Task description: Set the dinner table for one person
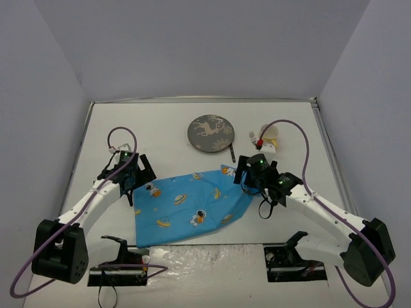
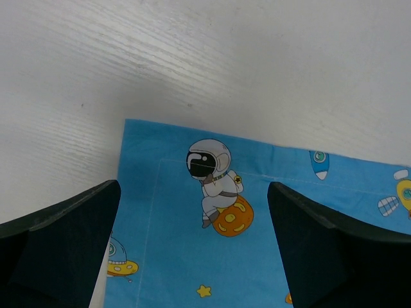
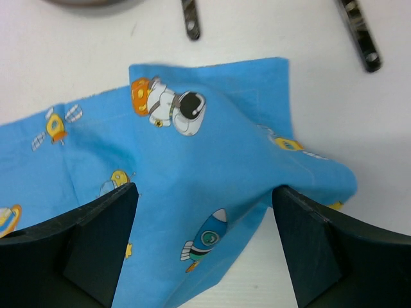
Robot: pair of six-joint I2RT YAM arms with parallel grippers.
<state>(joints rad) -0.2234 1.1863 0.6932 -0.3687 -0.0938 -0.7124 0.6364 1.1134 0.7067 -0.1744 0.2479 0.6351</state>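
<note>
Your left pincer (image 2: 194, 196), open, has the placemat (image 2: 173, 269) corner below and dinner table (image 2: 257, 70) ahead; right pincer (image 3: 205, 196), open, straddles its raised edge.

Left arm (image 1: 96, 192) and right arm (image 1: 314, 205) reach forward, jaws spread wide.

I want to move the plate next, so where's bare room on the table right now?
Far left corner of the dinner table, left of the plate, is bare. The middle of the placemat is free too. Crowded: far right, where cup and cutlery cluster by the right gripper.
</note>
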